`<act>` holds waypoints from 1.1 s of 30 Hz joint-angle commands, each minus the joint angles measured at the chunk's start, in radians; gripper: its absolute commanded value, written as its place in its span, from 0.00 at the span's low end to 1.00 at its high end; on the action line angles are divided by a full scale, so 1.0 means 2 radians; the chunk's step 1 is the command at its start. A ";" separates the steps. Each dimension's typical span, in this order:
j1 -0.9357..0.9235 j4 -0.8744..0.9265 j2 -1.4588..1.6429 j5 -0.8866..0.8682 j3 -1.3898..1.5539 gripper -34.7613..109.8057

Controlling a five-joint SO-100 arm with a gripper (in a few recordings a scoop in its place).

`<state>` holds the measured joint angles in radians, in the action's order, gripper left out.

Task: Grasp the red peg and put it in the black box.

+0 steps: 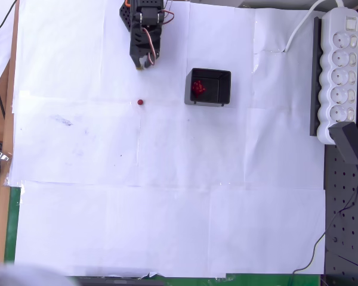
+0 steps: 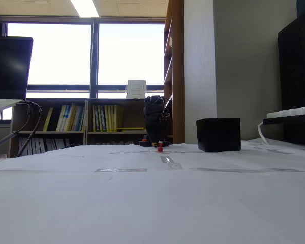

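Observation:
A tiny dark-red peg (image 1: 141, 102) lies alone on the white paper; in the fixed view the peg (image 2: 160, 149) shows as a small dot on the table. The black box (image 1: 208, 87) stands to its right in the overhead view, open at the top, with a clump of red pieces (image 1: 198, 89) inside. From the side the box (image 2: 218, 134) is a dark cube. My gripper (image 1: 145, 62) hangs at the back of the table, above and behind the peg, its fingers nearly together and holding nothing. In the fixed view the gripper (image 2: 157, 142) is a dark shape behind the peg.
A long white power strip (image 1: 339, 74) lies along the right edge beside a black pegboard (image 1: 346, 226). White paper sheets (image 1: 167, 208) cover the table. A wooden strip (image 1: 6, 137) runs down the left side. Bookshelves (image 2: 86, 119) stand behind the table.

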<state>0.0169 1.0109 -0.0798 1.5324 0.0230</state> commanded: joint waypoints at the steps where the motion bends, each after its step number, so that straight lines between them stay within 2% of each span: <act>1: -0.002 -0.109 0.050 0.025 -0.041 0.24; 6: -0.024 -0.195 0.130 0.061 -0.041 0.24; 11: -0.035 -0.302 0.212 0.061 -0.040 0.24; 16: -0.031 -0.359 0.218 0.014 -0.040 0.24; 26: -0.025 -0.420 0.250 0.015 -0.038 0.24; 33: -0.016 -0.594 0.380 0.013 -0.036 0.24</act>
<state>-0.0245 -0.0353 0.5737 1.5493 0.0245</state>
